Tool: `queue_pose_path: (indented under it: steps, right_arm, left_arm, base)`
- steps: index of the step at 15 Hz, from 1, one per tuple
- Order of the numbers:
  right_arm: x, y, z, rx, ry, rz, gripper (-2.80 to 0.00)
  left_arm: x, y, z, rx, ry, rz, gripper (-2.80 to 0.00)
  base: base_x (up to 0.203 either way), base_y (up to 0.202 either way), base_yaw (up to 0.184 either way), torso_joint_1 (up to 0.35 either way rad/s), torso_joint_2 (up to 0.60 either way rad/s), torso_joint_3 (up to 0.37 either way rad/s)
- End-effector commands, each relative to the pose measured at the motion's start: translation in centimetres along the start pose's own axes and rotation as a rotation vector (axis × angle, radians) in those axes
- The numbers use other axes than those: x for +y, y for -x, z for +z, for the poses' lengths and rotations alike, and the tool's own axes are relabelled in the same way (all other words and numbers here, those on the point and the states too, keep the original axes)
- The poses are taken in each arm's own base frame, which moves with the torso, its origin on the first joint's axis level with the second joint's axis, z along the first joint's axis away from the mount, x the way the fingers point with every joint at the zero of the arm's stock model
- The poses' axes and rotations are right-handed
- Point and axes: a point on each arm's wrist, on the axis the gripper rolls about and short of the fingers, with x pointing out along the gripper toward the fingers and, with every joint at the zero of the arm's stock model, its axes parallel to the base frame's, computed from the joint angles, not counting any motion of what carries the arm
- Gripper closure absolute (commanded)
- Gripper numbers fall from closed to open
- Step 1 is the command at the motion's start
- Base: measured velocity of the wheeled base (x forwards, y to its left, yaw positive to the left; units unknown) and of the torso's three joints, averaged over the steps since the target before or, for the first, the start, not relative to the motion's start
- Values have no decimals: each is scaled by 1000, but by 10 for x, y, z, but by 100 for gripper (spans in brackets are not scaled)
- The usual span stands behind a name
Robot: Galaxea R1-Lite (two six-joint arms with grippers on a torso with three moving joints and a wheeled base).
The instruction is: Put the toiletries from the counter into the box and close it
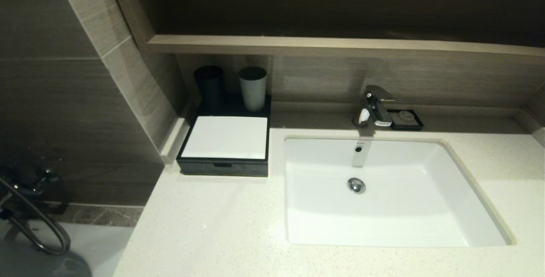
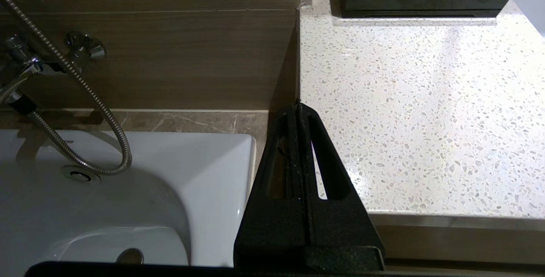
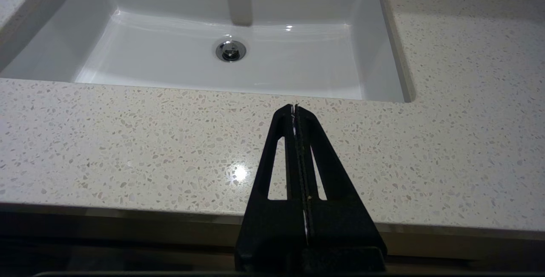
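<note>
Although the task names toiletries on the counter (image 1: pixel 221 226), you will find none lying there in any view: the speckled stone is bare along its front edge, around the basin (image 1: pixel 383 192) and in the stretch ahead of the box (image 1: pixel 224 145), so judging by how things lie, the loading looks done or the packets are simply out of sight, and you cannot tell which. The box sits at the counter's back left corner, hard against the side wall and just beside the basin's left rim, its white top panel lying flat and its shallow drawer (image 1: pixel 222 165) looking pushed in flush, so the closing step also appears finished; whether anything is inside is hidden. Its long axis runs from the back wall toward the front edge, and the drawer face points at you, toward the front edge. Behind it, at the back wall, stand a dark cup (image 1: pixel 209 84) and a grey cup (image 1: pixel 253 87), upright and close together. Past the tap (image 1: pixel 375 107), the small soap dish (image 1: pixel 405 119) rests near the back edge, well apart from the box. The left gripper (image 2: pixel 298 106) hangs at the counter's left edge, fingers pressed together on nothing, and the right gripper (image 3: pixel 295 107) hangs over the front edge before the basin, likewise pinched closed and empty.
</note>
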Motion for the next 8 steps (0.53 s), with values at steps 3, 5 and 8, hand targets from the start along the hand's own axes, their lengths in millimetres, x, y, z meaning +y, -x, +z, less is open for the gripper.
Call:
queue_pose_path:
  steps: [3,5,8]
  right_arm:
    - [0,0,0,1,1,0,0]
    - [0,0,0,1,1,0,0]
    - [0,0,0,1,1,0,0]
  left_arm:
    - [0,0,0,1,21,7,0]
    - [0,0,0,0,21,5,0]
    - [0,0,0,0,21,6,0]
  base:
    - [0,0,0,0,0,0]
    - [0,0,0,0,0,0]
    - [0,0,0,0,0,0]
